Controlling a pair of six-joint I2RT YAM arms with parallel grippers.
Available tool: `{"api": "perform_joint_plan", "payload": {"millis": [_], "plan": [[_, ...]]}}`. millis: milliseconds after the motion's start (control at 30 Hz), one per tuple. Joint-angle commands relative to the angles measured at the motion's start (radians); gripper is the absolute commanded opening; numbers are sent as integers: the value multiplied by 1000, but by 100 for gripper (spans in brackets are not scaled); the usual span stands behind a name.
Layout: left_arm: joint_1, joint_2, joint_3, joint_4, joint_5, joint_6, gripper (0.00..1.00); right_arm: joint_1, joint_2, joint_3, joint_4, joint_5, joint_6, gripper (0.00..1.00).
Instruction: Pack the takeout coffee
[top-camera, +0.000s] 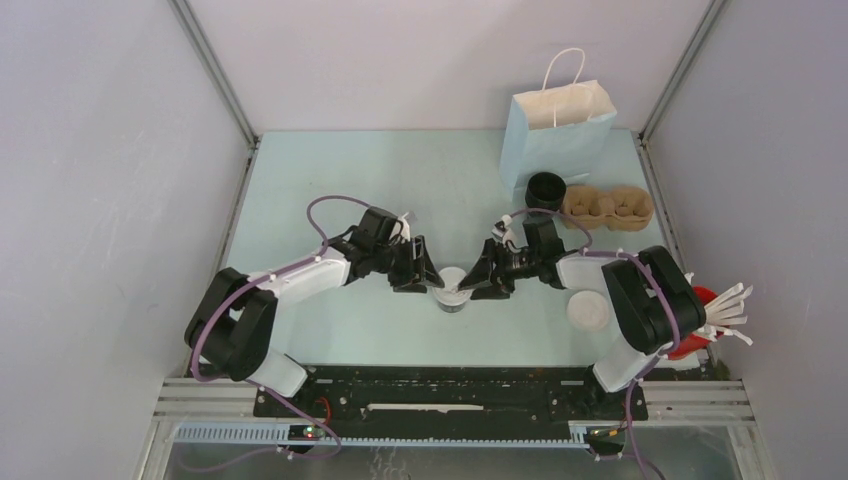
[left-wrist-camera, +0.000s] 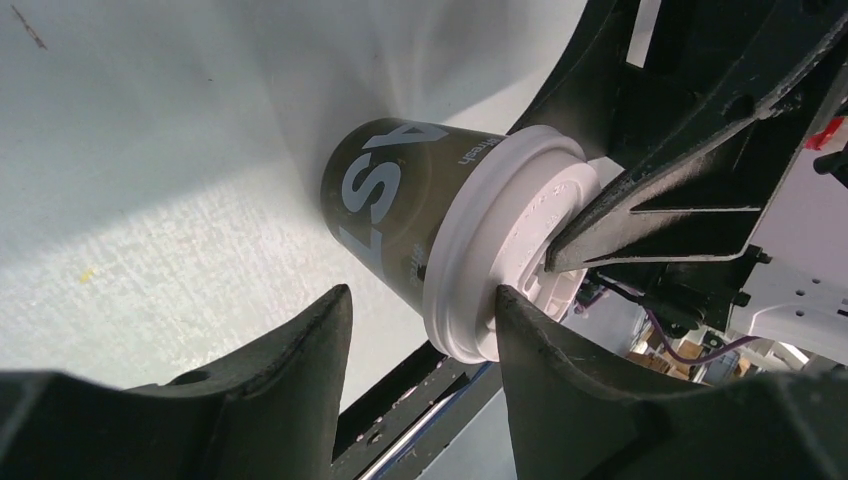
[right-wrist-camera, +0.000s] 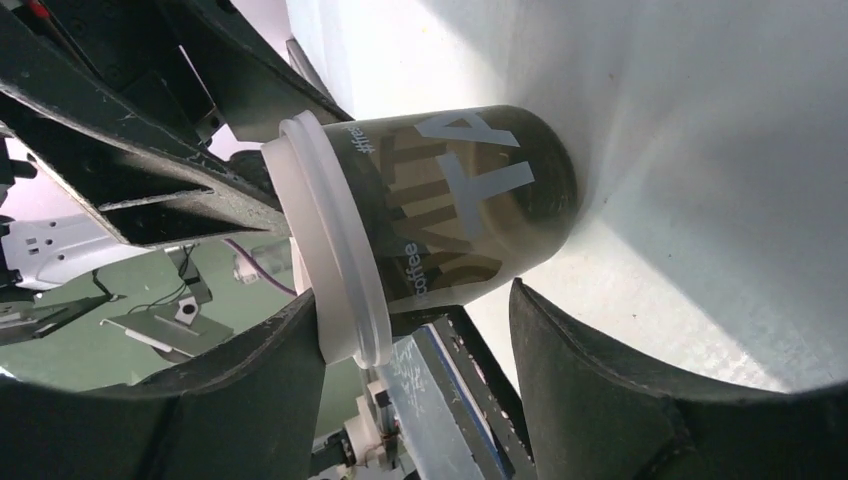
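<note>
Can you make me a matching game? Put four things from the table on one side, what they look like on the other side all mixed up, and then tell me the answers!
Things:
1. coffee cup
2. paper bag
3. cup carrier
4. loose lid

Looks:
A. light blue, standing up at the back
B. brown, with round hollows
C. dark, with a white lid on top
D. white, lying flat by itself

Pairs: 1-C, 2-A, 3-B, 4-D

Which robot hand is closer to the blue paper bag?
Right. The right gripper is beside the coffee cup, below-left of the blue paper bag in the top view. The left gripper is across the cup, farther away.
</note>
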Motion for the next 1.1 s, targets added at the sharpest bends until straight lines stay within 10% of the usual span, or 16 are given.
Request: {"api": "perform_joint_plan", "payload": {"millis": [0, 133, 700, 1067], "plan": [[-8, 28, -59, -59, -87, 38, 59, 3, -80, -39, -34, 130, -20, 75], [-9, 14, -55, -67, -87, 35, 59, -2, -237, -20, -75, 87, 23, 88], [-9, 20, -31, -62, -85, 26, 58, 61, -34, -122, 3, 200, -64, 75], [-10, 27, -4, -61, -71, 24, 58, 142, -121, -90, 18, 124, 43, 91]]}}
